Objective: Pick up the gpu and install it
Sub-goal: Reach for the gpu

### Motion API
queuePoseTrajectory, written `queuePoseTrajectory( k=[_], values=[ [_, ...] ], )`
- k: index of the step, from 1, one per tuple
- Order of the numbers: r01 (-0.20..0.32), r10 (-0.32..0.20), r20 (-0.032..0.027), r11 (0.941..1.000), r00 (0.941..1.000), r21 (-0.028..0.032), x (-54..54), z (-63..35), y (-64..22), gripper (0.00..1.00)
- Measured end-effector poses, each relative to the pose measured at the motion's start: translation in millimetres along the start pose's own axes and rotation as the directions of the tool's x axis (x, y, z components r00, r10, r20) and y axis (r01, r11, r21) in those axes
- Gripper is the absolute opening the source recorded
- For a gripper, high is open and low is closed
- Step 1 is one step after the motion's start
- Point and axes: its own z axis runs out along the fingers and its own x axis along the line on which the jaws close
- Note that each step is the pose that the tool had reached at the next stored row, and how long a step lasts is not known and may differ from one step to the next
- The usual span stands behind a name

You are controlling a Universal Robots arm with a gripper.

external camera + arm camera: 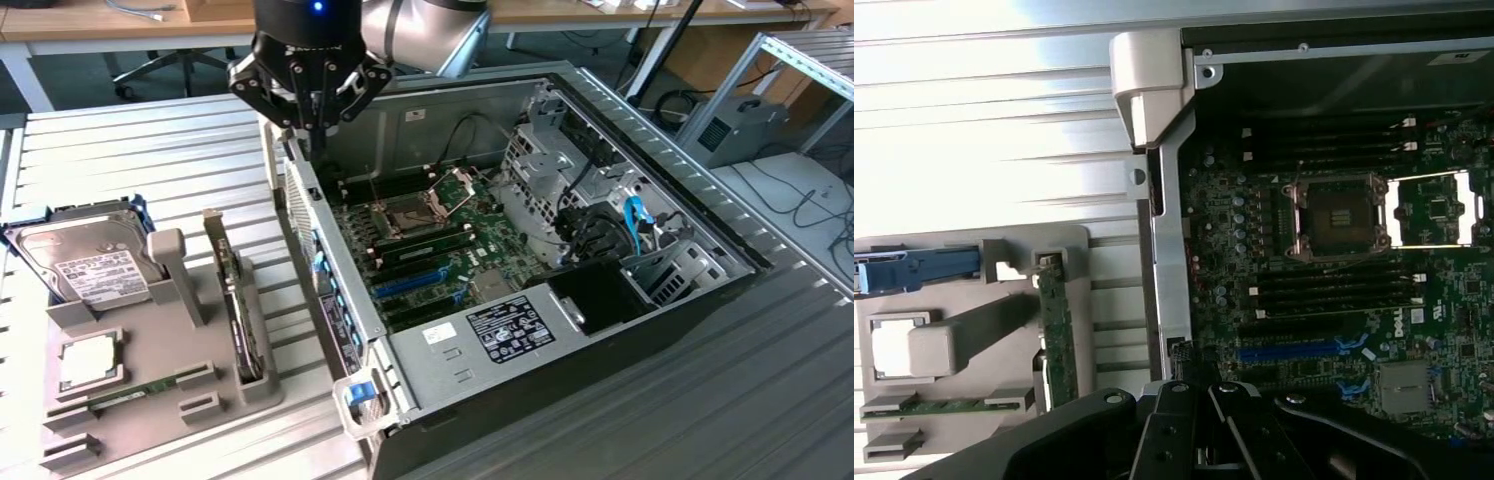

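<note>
The gpu [239, 300] stands on edge in a slot of the grey holder [174, 400] at the exterior view's left, its green board showing from above. It appears again in the wrist view as a thin green strip, the gpu [1058, 335]. My gripper [311, 122] hangs shut and empty over the back left corner of the open computer case [587, 380], above and beyond the card and well apart from it. The black fingers [1176, 432] sit together at the wrist picture's edge. Blue expansion slots [414, 285] lie on the motherboard [441, 240] inside the case.
On the holder rest a silver hard drive [83, 262], a CPU chip [91, 360] and a RAM stick [134, 390]. The case wall [310, 250] rises between holder and motherboard. An open CPU socket [1341, 215] and drive cages [561, 170] are inside the case.
</note>
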Motion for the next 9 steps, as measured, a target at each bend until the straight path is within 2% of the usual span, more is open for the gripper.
queuePoseTrajectory(
  k=[9],
  values=[
    [0.0,0.0,0.0,1.0,1.0,0.0,3.8,-0.1,-0.3,0.11]
  ],
)
